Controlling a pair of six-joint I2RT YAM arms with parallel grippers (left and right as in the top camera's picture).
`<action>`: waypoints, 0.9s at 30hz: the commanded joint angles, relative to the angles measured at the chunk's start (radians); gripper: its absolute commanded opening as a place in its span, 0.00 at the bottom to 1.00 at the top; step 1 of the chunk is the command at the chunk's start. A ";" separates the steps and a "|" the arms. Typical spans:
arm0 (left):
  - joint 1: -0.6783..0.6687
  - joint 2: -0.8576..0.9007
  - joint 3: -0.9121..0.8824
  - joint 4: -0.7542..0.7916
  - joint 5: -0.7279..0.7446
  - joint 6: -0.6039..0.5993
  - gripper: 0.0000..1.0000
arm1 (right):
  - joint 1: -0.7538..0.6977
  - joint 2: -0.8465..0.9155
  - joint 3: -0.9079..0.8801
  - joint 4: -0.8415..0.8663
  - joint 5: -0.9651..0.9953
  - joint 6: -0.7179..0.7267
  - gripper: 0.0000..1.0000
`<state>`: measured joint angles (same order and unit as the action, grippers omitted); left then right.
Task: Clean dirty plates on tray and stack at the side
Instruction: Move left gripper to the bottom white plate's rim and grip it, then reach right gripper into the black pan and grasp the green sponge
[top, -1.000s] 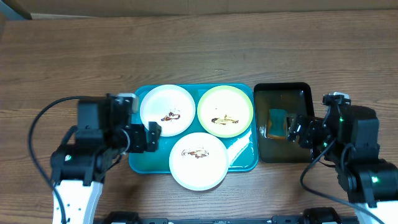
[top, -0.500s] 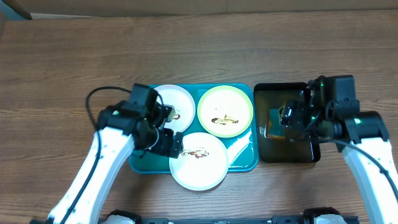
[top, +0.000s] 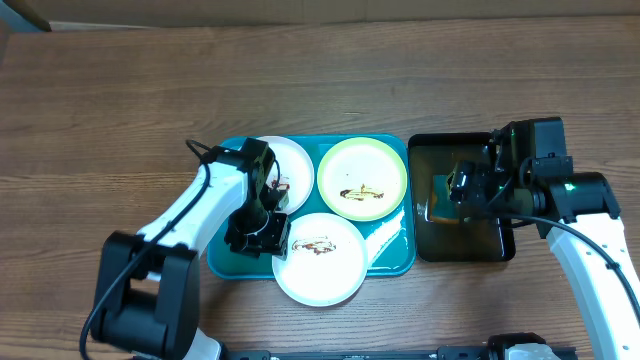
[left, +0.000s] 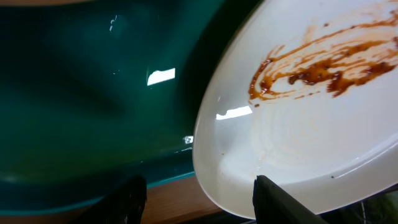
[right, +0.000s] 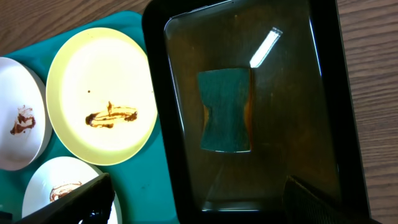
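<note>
Over the wooden worktop (top: 320, 90), my left hand (left: 202, 202) stood part-open and empty, straddling the rim of the nearest smeared round white plate (left: 311, 124).

Robot lab — wood-grain table (top: 100, 90)

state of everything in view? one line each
Front plate: smeared, overhanging tray's front edge.
Back white plate: smeared, on tray.
Green plate: smeared, on tray.
Sponge: lying in black tray, untouched.
Left gripper: open, straddling front plate's rim.
Right gripper: open, empty, over black tray.
</note>
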<state>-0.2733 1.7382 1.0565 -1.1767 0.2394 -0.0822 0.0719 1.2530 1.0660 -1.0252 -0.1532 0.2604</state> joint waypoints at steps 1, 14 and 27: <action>-0.002 0.035 0.019 -0.010 0.007 -0.038 0.58 | -0.004 -0.007 0.026 0.002 -0.005 -0.005 0.88; -0.003 0.040 -0.009 0.019 0.050 -0.091 0.40 | -0.004 -0.007 0.026 0.001 -0.005 -0.005 0.88; -0.021 0.040 -0.066 0.048 0.048 -0.125 0.34 | -0.004 -0.007 0.026 -0.003 -0.005 -0.005 0.88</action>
<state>-0.2806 1.7714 1.0218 -1.1393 0.2741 -0.1825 0.0719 1.2530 1.0660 -1.0290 -0.1532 0.2607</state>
